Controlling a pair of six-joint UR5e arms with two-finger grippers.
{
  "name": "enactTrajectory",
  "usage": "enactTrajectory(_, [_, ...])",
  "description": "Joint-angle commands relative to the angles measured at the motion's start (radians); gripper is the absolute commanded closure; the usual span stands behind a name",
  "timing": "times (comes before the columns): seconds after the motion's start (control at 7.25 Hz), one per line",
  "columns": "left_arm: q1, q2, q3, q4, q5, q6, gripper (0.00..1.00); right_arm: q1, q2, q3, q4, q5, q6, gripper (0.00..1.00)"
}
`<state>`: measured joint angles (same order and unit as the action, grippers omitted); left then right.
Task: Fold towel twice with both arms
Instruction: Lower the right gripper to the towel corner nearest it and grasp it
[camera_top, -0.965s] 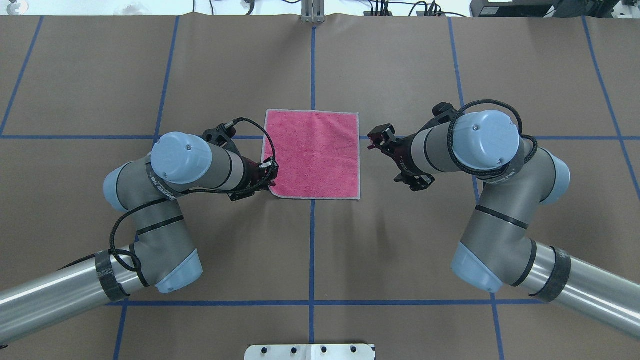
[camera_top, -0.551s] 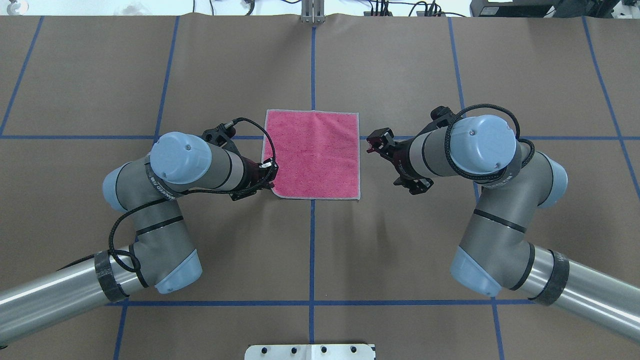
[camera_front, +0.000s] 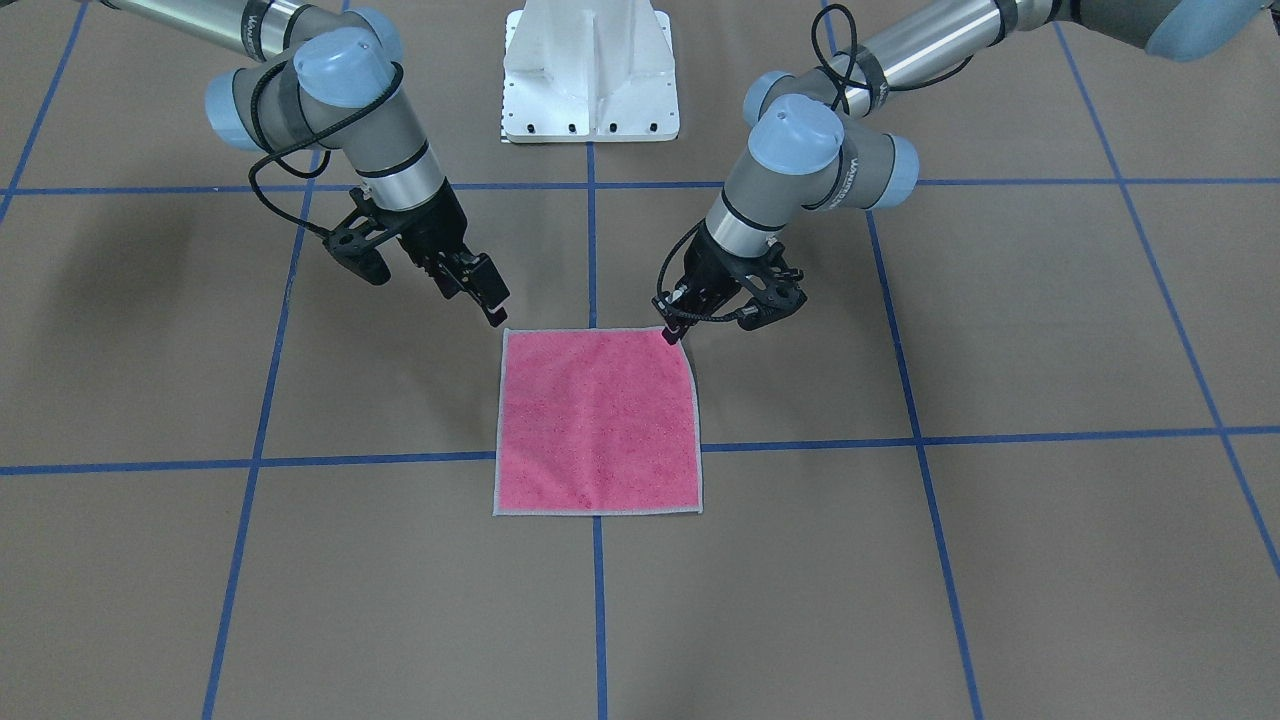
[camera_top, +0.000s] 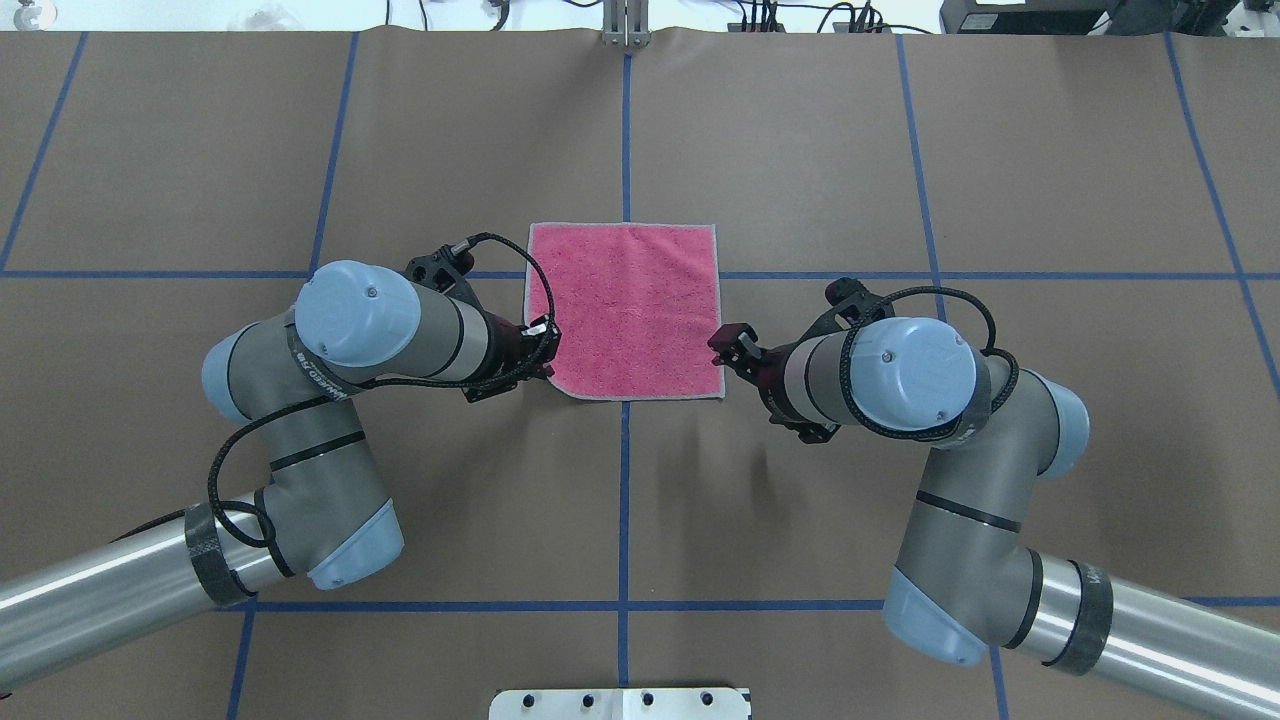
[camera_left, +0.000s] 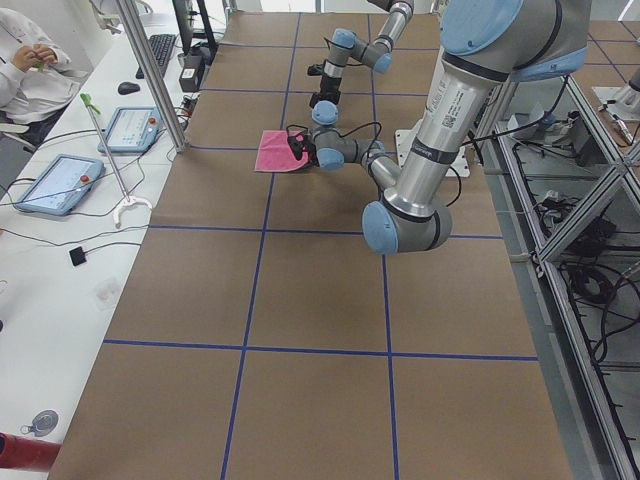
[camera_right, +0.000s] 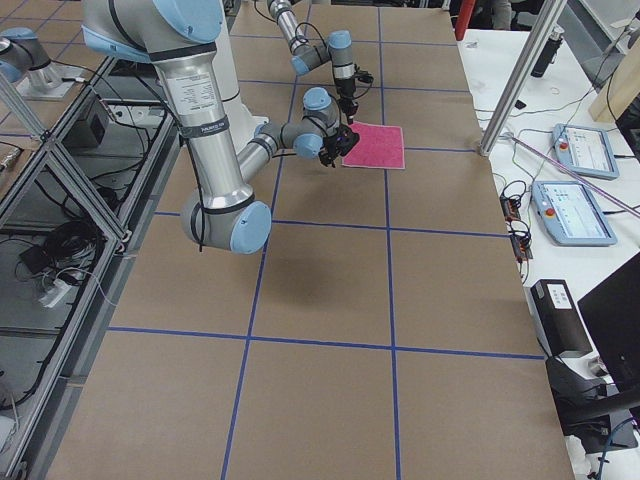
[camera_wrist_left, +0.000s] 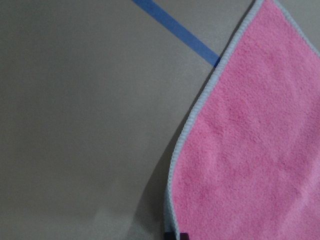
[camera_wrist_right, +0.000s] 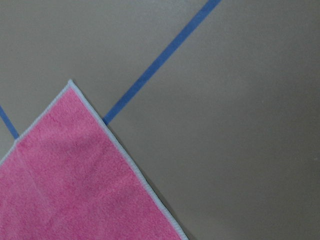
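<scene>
Left claw (camera_front: 672, 333): low at the towel's (camera_top: 625, 310) near corner on its own side, fingertips together on the hem. The left wrist view shows the edge just ahead of the claw curling up off the table (camera_top: 800, 150) with a shadow beneath, so I judge it clamped on that corner.

Right claw (camera_front: 493, 308): just beside the opposite near corner, tips hanging a little above and outside the hem. Its fingers are wide apart. The right wrist view shows only cloth and bare table ahead, no fingertip.

Towel: pink face up, otherwise flat and square, spread out ahead of both claws, away from the robot's base.

Step judged: second corner not yet taken; no fold made.

Risks from here:
- Right claw sits slightly off the hem. If it closes where it hangs, it may catch only the border threads or nothing.
- If it drops too low, it may pinch the brown table covering along with the cloth.
- If the left claw lifts alone, the towel is likely to swing and drag askew.
- Unequal lift between the claws would likely leave the near edge slanted and the first fold crooked.
</scene>
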<state>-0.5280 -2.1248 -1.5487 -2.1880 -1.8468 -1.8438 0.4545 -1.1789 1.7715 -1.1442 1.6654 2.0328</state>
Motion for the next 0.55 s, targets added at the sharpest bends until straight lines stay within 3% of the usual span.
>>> enactTrajectory(0.0, [-0.004,0.000,-0.022,0.001,-0.011,0.000,1.00,-0.040,-0.004,-0.004,-0.002,-0.042,0.001,0.03])
enactTrajectory(0.41, [-0.009,0.019,-0.036,-0.001,-0.015,0.000,1.00,-0.062,-0.002,-0.041,-0.003,-0.078,0.001,0.08])
